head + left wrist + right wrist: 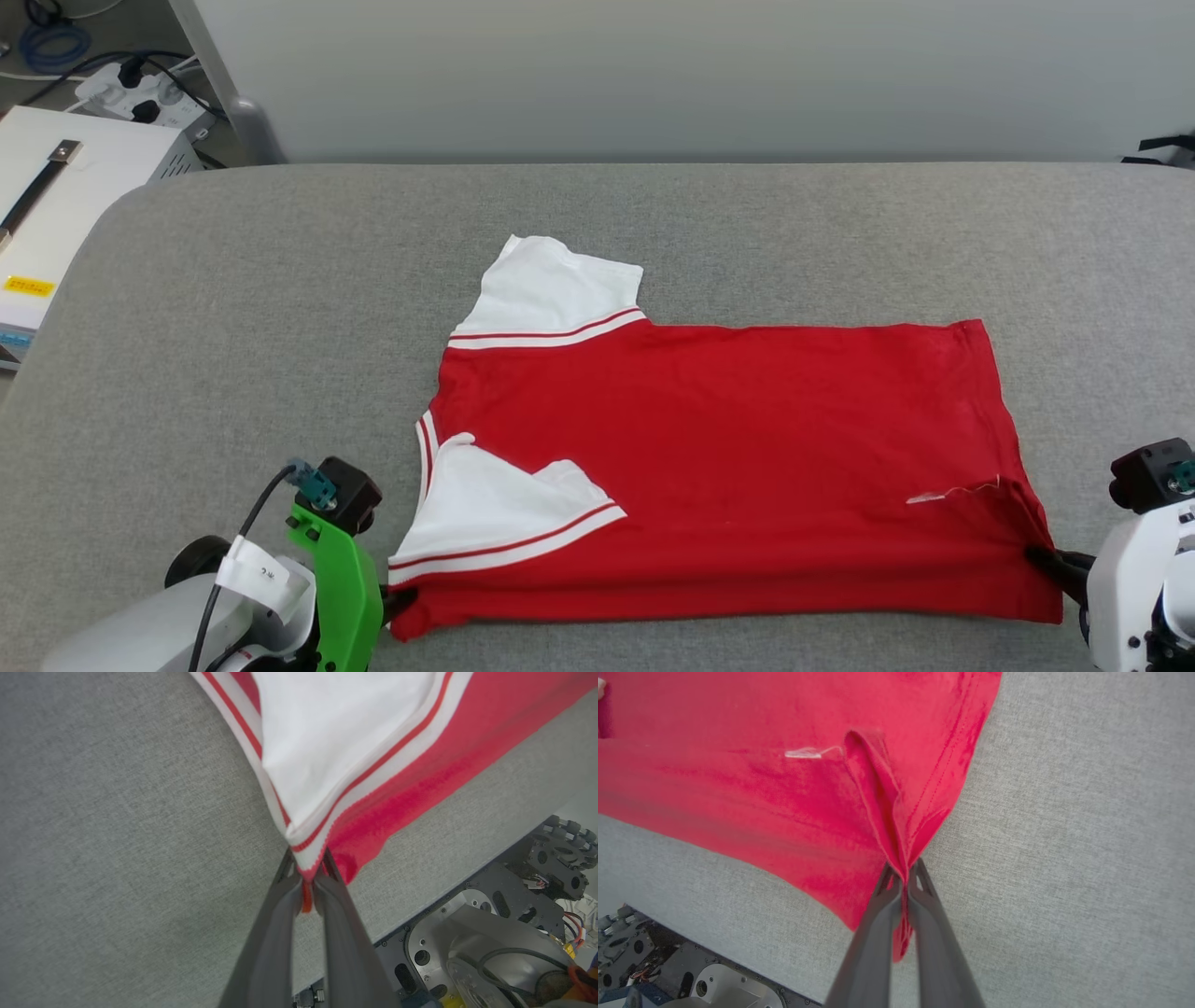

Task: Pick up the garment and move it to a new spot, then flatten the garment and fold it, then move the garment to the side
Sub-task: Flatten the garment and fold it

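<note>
The garment (728, 467) is a red T-shirt with white, red-striped sleeves, lying flat across the middle of the grey table (233, 308), plain red side up. The far sleeve sticks out at the upper left; the near sleeve is folded in onto the body. My left gripper (392, 599) is shut on the garment's near left corner, where white trim and red cloth (322, 844) bunch between the fingers (275, 933). My right gripper (1046, 558) is shut on the near right hem corner; red cloth (878, 812) puckers into a ridge leading to the fingers (934, 933).
A white box (65, 196) with a black strap and a power strip (140, 93) sit off the table's far left. A pale wall panel (691, 75) stands behind the table. The robot's base (490, 933) shows past the near table edge.
</note>
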Motion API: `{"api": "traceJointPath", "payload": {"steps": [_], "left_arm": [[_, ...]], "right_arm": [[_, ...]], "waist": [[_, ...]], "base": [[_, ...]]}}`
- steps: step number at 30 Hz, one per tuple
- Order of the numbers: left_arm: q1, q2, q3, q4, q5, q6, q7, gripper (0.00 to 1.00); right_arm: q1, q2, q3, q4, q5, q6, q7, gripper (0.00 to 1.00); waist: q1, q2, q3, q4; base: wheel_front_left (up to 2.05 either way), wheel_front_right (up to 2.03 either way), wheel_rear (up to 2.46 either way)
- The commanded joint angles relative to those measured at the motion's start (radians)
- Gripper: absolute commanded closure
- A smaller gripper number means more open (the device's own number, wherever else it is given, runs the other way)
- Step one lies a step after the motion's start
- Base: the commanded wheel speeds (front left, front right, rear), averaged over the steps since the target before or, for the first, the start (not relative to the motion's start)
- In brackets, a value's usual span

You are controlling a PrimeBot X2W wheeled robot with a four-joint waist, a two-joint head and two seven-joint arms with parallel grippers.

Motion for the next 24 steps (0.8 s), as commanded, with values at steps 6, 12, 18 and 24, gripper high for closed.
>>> {"api": "traceJointPath", "payload": {"steps": [6,12,18,24], "left_arm": [[0.017,-0.023,0.010,0.058,-0.023,0.012,-0.016,1.00],[0.024,-0.057,0.011,0.120,-0.023,-0.001,-0.038,0.51],[0.024,-0.031,0.014,0.114,0.018,0.005,-0.090,0.00],[0.000,0.025,0.069,0.040,0.062,0.035,-0.211,0.00]], "right_arm": [[0.003,0.084,-0.048,0.051,-0.026,-0.001,0.024,1.00],[0.003,0.138,-0.044,0.120,-0.052,-0.001,0.000,0.85],[0.019,0.164,-0.096,0.124,-0.099,-0.001,-0.154,0.00],[0.042,0.226,-0.231,0.065,-0.227,-0.001,-0.342,0.00]], "waist": [[0.0000,-0.0001,0.043,-0.005],[0.0000,-0.0001,0.046,0.000],[0.0000,-0.0001,0.014,0.010],[0.0000,-0.0001,0.001,0.011]], "base": [[0.00,0.00,0.00],[0.00,0.00,0.00],[0.00,0.00,0.00],[0.00,0.00,0.00]]}}
